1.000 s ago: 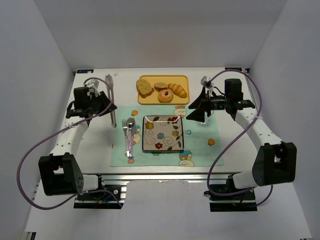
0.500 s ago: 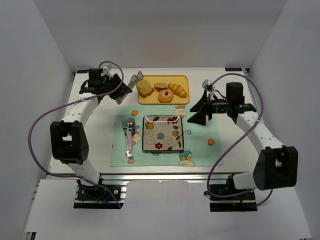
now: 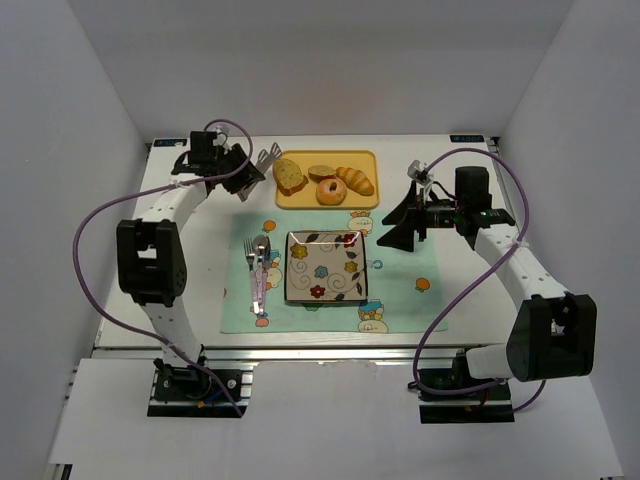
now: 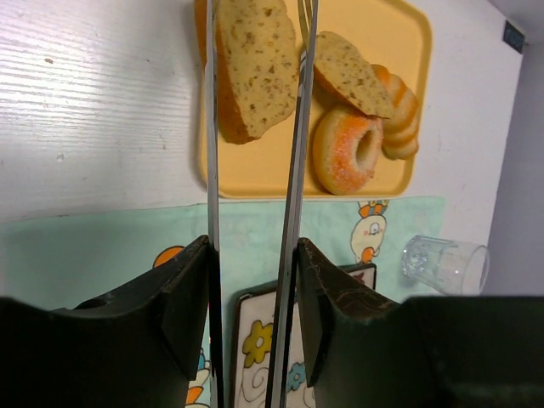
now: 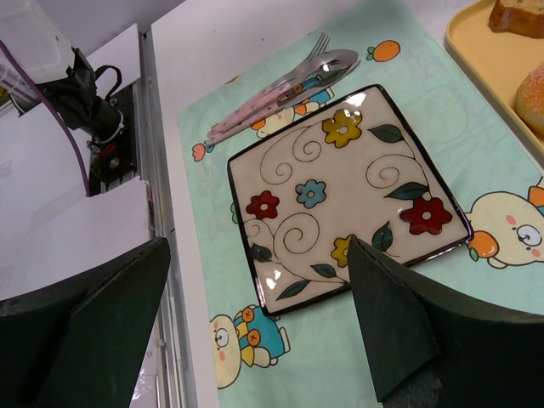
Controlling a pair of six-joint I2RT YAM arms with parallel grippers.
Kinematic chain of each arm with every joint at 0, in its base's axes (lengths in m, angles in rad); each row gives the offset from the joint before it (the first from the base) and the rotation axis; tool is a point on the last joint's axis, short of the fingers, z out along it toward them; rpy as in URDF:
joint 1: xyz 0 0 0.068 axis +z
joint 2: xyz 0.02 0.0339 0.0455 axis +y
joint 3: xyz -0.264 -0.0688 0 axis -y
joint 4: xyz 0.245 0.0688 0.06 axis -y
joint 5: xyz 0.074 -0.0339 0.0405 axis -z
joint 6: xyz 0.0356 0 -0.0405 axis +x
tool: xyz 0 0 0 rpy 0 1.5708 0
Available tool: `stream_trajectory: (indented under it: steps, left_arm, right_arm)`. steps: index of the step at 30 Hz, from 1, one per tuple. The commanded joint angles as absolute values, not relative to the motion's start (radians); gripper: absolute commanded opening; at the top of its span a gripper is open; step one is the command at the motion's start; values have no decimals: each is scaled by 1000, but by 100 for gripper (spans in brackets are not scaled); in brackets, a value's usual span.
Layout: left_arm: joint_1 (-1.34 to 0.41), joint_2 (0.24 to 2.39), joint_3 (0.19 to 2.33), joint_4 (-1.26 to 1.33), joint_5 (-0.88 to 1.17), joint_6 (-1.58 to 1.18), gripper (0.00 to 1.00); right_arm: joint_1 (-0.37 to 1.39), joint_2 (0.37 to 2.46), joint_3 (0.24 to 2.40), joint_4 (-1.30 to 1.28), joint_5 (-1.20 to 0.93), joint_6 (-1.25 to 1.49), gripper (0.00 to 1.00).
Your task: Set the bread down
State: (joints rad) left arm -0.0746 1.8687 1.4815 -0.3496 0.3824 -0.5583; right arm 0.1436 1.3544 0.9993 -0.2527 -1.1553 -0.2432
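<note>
1. The larger flat toasted bread slice with a golden-yellow face and brown crust (image 3: 290, 175) lies at the left end of the shallow yellow rectangular tray (image 3: 300, 201), on the far side of the white counter (image 3: 205, 240). Its long axis runs far to near, with the near end angled slightly right.
2. The smaller toasted bread slice (image 3: 322, 172) lies just right of it on the same tray, with its long axis roughly left to right. Its right end touches the ridged golden croissant (image 3: 356, 180). The orange-glazed ring doughnut (image 3: 331, 191) sits just on its near side.
3. The left fingers (image 4: 191, 293) pinch a pair of thin metal tongs (image 4: 294, 170), whose blades run at an angle to the larger slice's long axis. Both blades are still to the left of the larger slice, by the tray's far-left corner. I cannot tell whether they touch the bread.
4. The right fingers (image 5: 110, 314) are spread wide and hold nothing. They hang over the right part of the pale green cartoon-printed placemat (image 3: 400, 290), near a clear glass (image 4: 444, 263).
5. A square cream plate with painted flowers (image 5: 289, 221) sits mid-placemat, on the near side of the tray. A pink-handled fork and spoon (image 5: 272, 93) lie just to its left.
</note>
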Motion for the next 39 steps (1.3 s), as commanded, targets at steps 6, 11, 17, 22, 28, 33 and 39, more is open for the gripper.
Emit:
stream_trajectory:
  steps: [6,11,17,22,28,33,39]
  left_arm:
    - [-87,1917,1528,-360,324,-514,53]
    - [-87,1928,1502,-344,357,-508,53]
    - [-87,1933,1467,-322,434,-496,51]
    - [-87,1921,1448,-328,451,-482,42]
    - [-87,1878,1445,-307,422,-488,24]
    - [-87,1841,1459,-290,407,-489,11]
    - [-87,1749,1419,-256,437,-494,3]
  right_arm:
    - [133,1351,1002,-226,-1181,-247,89]
    - [132,1359,1003,-222,-1181,-247,89]
    - [129,1368,1009,-222,-1180,-249,89]
    - [127,1370,1008,-222,-1180,-247,89]
    - [126,1365,1002,-225,-1180,-247,89]
    - [124,1359,997,-226,-1186,-247,89]
    - [126,1353,994,-227,-1187,-250,89]
